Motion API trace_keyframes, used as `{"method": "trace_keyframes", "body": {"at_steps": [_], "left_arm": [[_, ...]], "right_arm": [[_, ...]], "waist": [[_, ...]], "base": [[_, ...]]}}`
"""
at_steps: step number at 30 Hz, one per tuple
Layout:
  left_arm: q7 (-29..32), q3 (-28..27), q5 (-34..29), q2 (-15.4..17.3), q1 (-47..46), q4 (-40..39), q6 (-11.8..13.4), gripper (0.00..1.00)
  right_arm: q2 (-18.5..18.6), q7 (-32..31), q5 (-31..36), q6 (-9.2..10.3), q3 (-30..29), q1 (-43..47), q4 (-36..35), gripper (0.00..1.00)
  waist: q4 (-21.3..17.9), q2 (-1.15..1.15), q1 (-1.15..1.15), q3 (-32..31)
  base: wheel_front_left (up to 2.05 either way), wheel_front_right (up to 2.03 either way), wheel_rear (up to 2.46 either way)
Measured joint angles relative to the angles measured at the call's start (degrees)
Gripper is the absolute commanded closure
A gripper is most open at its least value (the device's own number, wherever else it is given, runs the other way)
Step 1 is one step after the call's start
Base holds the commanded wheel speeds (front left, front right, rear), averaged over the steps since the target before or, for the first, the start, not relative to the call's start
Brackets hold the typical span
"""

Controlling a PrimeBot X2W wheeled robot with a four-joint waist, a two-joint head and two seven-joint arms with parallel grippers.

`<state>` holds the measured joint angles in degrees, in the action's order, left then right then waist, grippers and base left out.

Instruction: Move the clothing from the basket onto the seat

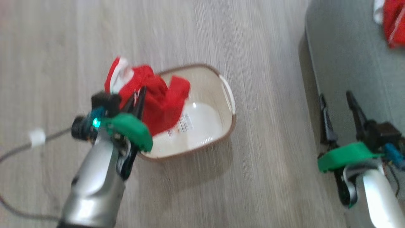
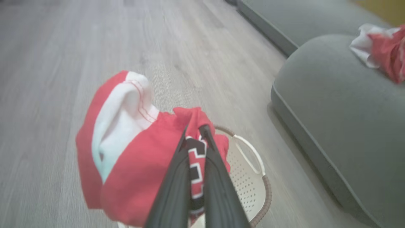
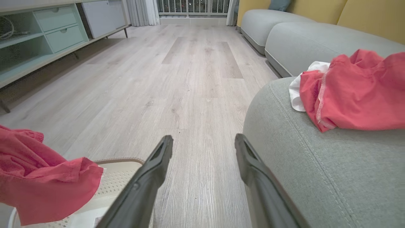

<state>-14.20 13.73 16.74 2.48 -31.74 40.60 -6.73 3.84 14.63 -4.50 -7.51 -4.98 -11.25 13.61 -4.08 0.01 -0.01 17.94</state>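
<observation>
My left gripper (image 1: 139, 95) is shut on a red garment (image 1: 155, 98) with a white part, held up over the cream basket (image 1: 221, 126) on the floor. In the left wrist view the fingers (image 2: 177, 164) pinch red cloth with lettering (image 2: 196, 158), and the garment (image 2: 126, 158) bulges to the left above the basket (image 2: 253, 177). A second red garment (image 1: 394, 22) with a white part lies on the grey seat (image 1: 348, 57) at the right. My right gripper (image 1: 337, 98) stands open beside the seat's edge, nothing between its fingers. The right wrist view shows that gripper (image 3: 204, 142), the seat (image 3: 316, 164) and the lying garment (image 3: 354, 91).
A pale wooden floor (image 1: 253, 38) surrounds the basket. A grey cable (image 1: 19, 152) with a white tag runs across the floor at the left. A low cabinet (image 3: 41, 41) with drawers lines the far left wall, and a sofa with yellow cushions (image 3: 364, 15) extends behind the seat.
</observation>
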Motion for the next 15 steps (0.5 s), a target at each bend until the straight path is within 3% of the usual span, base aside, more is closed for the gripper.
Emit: {"method": "trace_keyframes", "body": {"at_steps": [8,15], "left_arm": [[0.0,-4.0,2.6,1.0,16.3,-13.8,0.9,1.00],[0.0,-5.7,2.7,2.6,22.5,-18.7,2.0,1.00]], "right_arm": [[0.3,0.0,0.4,0.00,0.7,5.0,1.3,0.00],[1.7,0.0,0.4,0.00,3.1,8.9,3.1,0.00]], "waist": [[1.9,0.00,0.00,-10.1],[3.7,0.00,0.00,-16.8]], "base": [[0.00,0.00,0.00],[0.00,0.00,0.00]]}}
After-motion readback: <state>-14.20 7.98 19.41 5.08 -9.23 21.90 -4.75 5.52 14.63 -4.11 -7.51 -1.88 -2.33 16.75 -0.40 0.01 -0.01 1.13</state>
